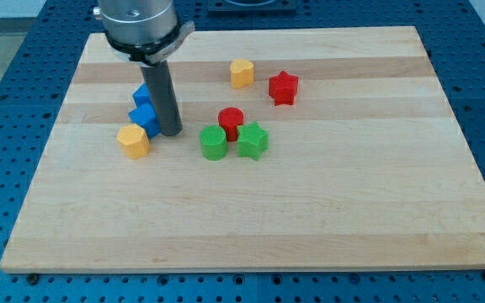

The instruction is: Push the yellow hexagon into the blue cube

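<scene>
Down at the view's left half of the pale wooden board [310, 219], resting on the wood: my tip [172, 132], the blunt lower end of a straight dark rod hanging from a grey metal arm housing [138, 25] at the view's top. No jaws on it, nothing held; simply a plain rod end standing upright. Just to the view's left of the tip and slightly lower: the yellow ribbed plastic hexagon [133, 140], apart from the tip by a narrow gap. Directly above the hexagon and seemingly touching it: the blue ribbed plastic cube [145, 118], pressed close against the rod's left side. Behind that, partly hidden by the rod: a second blue plastic block [142, 93], shape not clear. Right of the tip, near the board's middle: a green ribbed plastic cylinder [213, 143] beside a green plastic star [253, 140], with a red plastic cylinder [230, 122] tucked just behind and between them. Farther toward the view's top: a second yellow plastic block [242, 73], heart-shaped, and a red plastic star [283, 87] just to its right. All blocks finely layered and matte in surface; board smooth, with long grain bands running left to right, lying on a blue perforated metal table [7, 126].
</scene>
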`<move>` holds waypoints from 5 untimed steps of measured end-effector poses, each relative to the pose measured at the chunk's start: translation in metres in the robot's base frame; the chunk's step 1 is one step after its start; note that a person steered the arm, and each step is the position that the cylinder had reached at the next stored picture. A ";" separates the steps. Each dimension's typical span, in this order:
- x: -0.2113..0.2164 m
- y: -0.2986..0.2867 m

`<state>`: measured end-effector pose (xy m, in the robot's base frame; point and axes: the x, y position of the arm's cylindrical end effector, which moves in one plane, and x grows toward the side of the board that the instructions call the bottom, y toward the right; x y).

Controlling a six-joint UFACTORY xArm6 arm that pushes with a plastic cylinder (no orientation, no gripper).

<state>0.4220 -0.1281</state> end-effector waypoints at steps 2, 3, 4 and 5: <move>0.000 -0.006; 0.013 0.008; 0.037 0.008; 0.062 -0.002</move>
<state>0.4839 -0.1298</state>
